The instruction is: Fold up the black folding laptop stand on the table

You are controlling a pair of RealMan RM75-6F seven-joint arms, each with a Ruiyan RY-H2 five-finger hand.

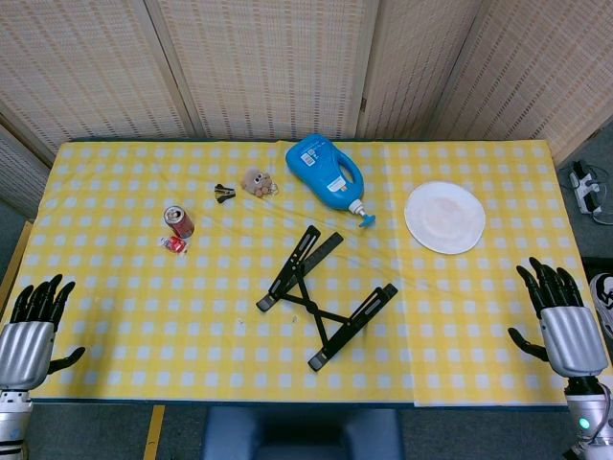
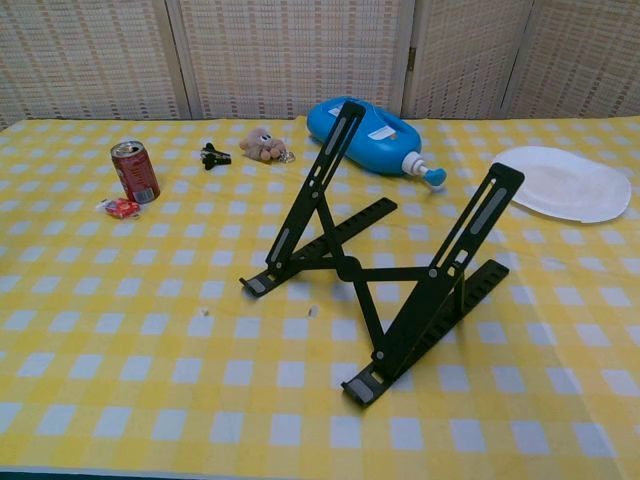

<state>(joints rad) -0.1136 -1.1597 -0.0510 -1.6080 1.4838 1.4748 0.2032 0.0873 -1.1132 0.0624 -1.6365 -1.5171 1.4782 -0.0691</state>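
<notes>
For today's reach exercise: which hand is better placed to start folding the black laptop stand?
Probably the right hand: the laptop stand sits right of table centre, nearer it than the left hand. Both are open.

Black laptop stand (image 2: 385, 275) on yellow-and-white checked tablecloth (image 2: 150, 330), blue bottle (image 2: 370, 125), red can (image 2: 134, 171), white plate (image 2: 567, 184)

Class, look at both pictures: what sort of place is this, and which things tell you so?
Probably an indoor test setup rather than a home: a table in a yellow checked cloth, woven folding screens closing it off behind, and unrelated props spread out, such as a laptop stand and soda can.
</notes>
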